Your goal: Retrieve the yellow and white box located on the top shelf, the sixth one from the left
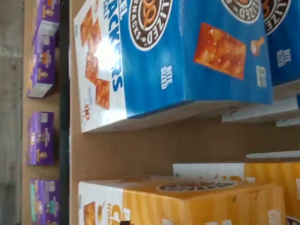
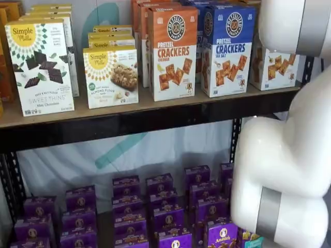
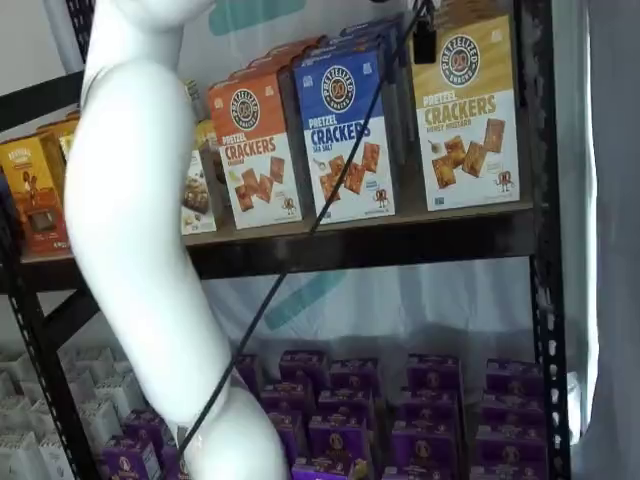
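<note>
Standing at the right end of the top shelf [image 3: 400, 245], the yellow and white box [image 3: 466, 120] has a blue cracker carton [image 3: 345, 135] just beside it and a black upright [image 3: 540, 200] flanking its outer edge; the gripper's fingers go unseen, presumably apart.

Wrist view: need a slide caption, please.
Wrist camera over the top shelf, between the blue-and-white cracker carton and the yellow and white box.

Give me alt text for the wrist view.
A yellow and white box and a blue and white cracker box stand apart on the top shelf, seen close and turned sideways. Purple boxes sit on a lower shelf beyond the rail.
</note>
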{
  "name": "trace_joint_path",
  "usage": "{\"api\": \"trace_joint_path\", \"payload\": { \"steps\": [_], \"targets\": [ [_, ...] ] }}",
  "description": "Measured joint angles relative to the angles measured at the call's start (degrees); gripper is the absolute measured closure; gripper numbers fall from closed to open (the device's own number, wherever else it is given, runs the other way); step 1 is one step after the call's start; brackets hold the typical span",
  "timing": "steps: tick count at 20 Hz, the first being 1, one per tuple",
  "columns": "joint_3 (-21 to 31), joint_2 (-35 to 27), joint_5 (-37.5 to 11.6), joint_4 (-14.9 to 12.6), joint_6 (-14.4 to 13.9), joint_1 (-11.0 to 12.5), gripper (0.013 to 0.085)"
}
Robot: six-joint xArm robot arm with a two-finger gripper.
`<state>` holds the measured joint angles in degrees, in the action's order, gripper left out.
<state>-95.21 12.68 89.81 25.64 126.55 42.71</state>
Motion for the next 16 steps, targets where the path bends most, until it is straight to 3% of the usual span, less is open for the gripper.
{"api": "trace_joint_path", "payload": {
  "steps": [8, 16],
  "targets": [
    [-2.92, -2.84, -0.22, -1.69, -0.75, -1.40, 0.0130],
    [-6.33, -5.30, 1.67, -5.48, -2.98, -4.25, 0.0130]
  ]
}}
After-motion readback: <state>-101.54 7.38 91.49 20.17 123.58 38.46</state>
